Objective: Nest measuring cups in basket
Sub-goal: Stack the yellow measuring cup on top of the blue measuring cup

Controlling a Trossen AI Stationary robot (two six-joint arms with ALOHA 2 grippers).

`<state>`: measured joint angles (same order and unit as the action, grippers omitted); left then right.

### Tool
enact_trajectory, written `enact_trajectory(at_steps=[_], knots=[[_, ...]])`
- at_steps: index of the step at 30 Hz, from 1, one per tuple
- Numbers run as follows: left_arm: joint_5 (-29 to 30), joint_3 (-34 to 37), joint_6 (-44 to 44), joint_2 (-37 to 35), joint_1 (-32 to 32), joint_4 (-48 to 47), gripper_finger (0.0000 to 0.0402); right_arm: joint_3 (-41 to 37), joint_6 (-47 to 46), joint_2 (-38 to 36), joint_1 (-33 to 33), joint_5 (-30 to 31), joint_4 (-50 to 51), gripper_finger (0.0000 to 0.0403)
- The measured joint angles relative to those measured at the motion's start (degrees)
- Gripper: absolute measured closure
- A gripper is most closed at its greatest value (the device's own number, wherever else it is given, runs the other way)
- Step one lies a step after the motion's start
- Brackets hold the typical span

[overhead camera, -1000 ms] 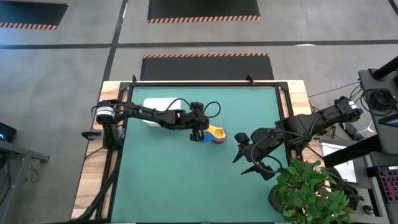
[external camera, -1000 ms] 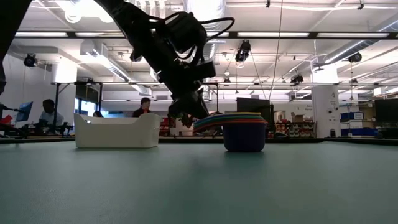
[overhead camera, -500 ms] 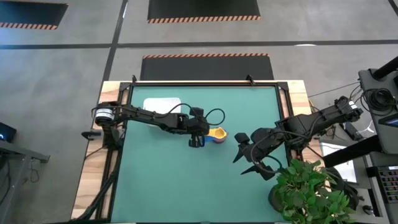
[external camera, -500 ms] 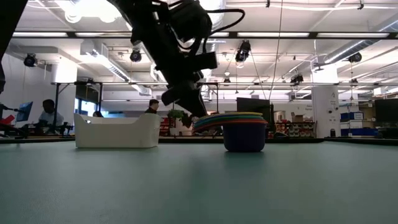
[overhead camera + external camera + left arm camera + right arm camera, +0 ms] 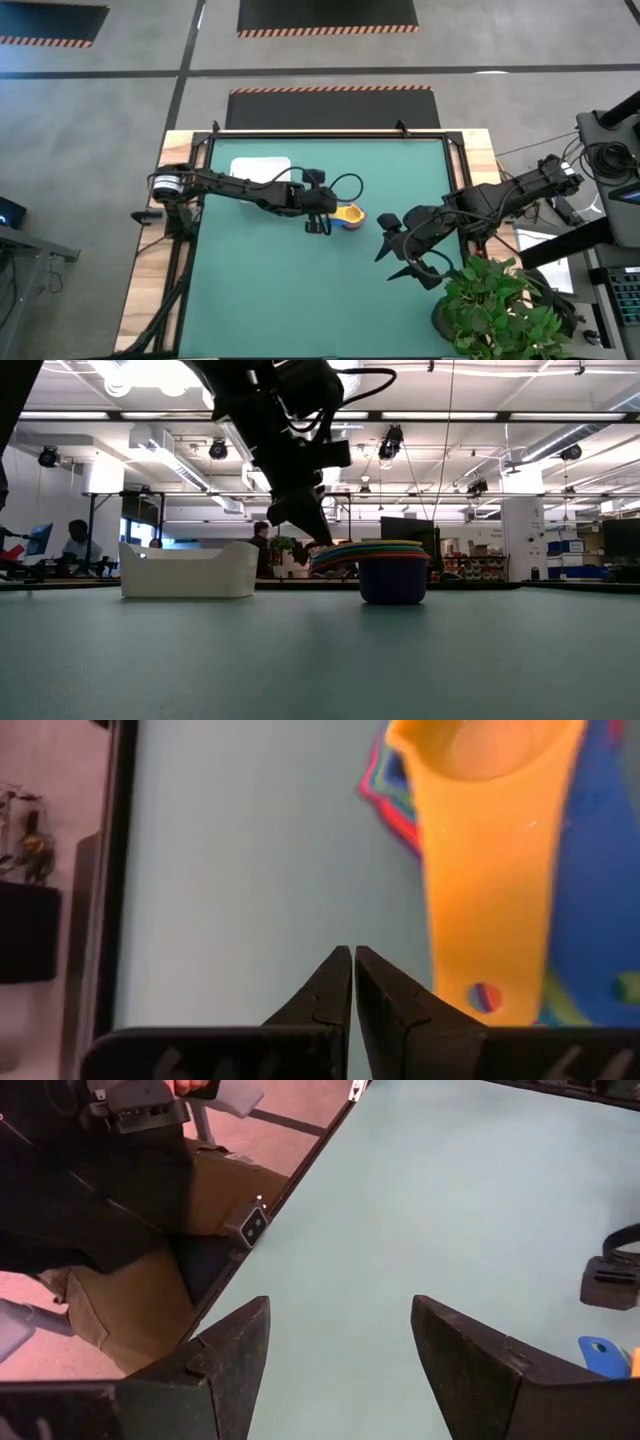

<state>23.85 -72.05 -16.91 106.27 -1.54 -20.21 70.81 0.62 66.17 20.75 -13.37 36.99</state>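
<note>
The measuring cups sit nested in one stack at the table's middle. The dark blue cup is at the bottom, on the mat. An orange-yellow cup is on top, and its handle points toward my left gripper. My left gripper is shut and holds nothing. Its tips hang at about the height of the cups' rims, beside the handles' ends; I see no touch. The white basket stands at the far left with no cup showing in it. My right gripper waits open at the right, raised.
A potted plant stands at the table's near right corner, beside my right arm. Bare green mat lies between the stack and the basket and across the near half. People show in the room beyond the table.
My left gripper, still shut, has risen a little beside the cups' handles, drifted slightly toward the near edge and tipped. Its arm still reaches over the basket's near edge. The stack of cups has stayed where it was.
</note>
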Motion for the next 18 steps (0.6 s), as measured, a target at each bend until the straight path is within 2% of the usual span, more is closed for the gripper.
enact_trajectory(at_steps=[8, 18], knots=[[-5.0, 1.4, 2.5, 0.2, 0.8, 1.3, 0.0401, 0.0, 0.0, 0.0, 0.0, 0.0, 0.0, 0.0172], [-4.9, 0.9, 4.5, 0.1, 3.1, 0.7, 0.0401, 0.0, 0.0, 0.0, 0.0, 0.0, 0.0, 0.0172]])
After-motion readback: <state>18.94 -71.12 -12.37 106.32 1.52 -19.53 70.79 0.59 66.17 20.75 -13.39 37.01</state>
